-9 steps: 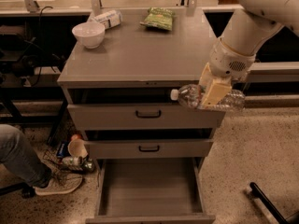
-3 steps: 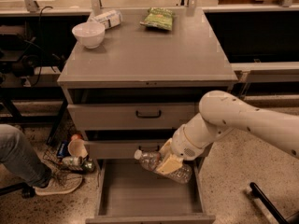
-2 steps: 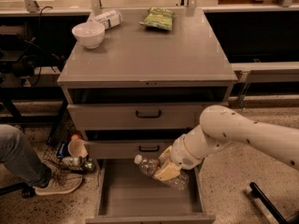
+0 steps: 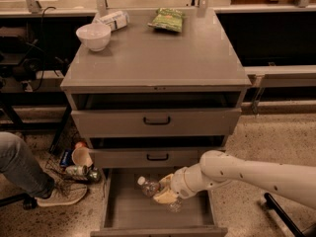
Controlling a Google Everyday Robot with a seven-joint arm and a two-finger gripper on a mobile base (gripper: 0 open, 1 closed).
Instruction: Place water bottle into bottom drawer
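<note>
The white arm (image 4: 247, 174) reaches in from the right, low in front of the grey cabinet, and its tool (image 4: 164, 192) sits inside the open bottom drawer (image 4: 126, 207), just above the plain grey floor and towards the drawer's right half. The tool's pale fingers are clamped around the middle of the water bottle (image 4: 148, 186), which lies tilted almost on its side with the white cap pointing up and to the left and its clear base sticking out below the fingers towards the drawer's front. Whether the base touches the drawer floor cannot be told. Above it, the middle drawer (image 4: 157, 157) and the top drawer (image 4: 157, 121), each with a black handle, stand slightly pulled out. On the worktop (image 4: 158, 63) a white bowl (image 4: 94, 36) stands near the back left corner, a white wrapped packet (image 4: 112, 19) lies just behind it, and a green snack bag (image 4: 168, 19) lies near the back edge, well apart from the bowl. At the left, a person's jeans leg (image 4: 17, 167) and shoe (image 4: 61, 194) rest on the speckled floor, beside a cup (image 4: 81, 157) near the cabinet's foot.
</note>
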